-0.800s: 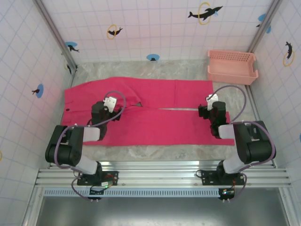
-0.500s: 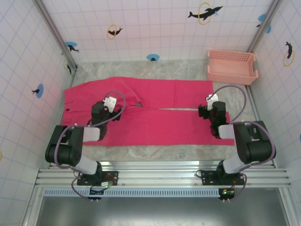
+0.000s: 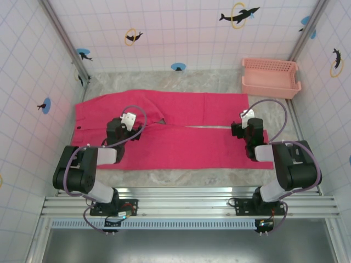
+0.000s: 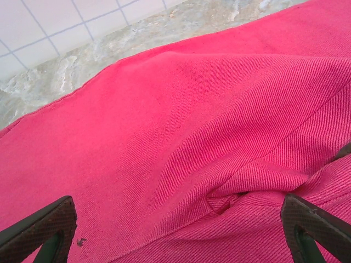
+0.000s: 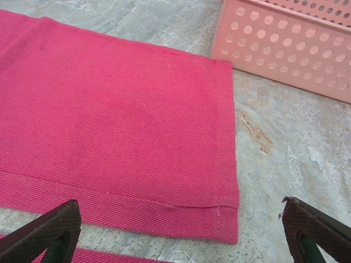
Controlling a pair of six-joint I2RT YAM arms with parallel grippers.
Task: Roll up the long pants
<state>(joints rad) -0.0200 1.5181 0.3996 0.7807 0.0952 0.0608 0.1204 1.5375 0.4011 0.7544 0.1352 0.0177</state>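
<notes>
Long pants (image 3: 181,112) lay flat across table (image 3: 219,82), waist left, cuffs right near basket (image 3: 271,78). Left gripper (image 4: 175,230) sat over crotch bunch, right gripper (image 5: 175,230) over far-leg cuff — both jaws spread wide, nothing held; prob. staged to pinch both ends.

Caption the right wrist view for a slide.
Open right gripper over the long pants at a hemmed leg end, pink basket beyond.

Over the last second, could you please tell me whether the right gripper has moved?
No. In the top view the right gripper stays over the right end of the long pants, at the same spot below the pink latticed basket.
</notes>
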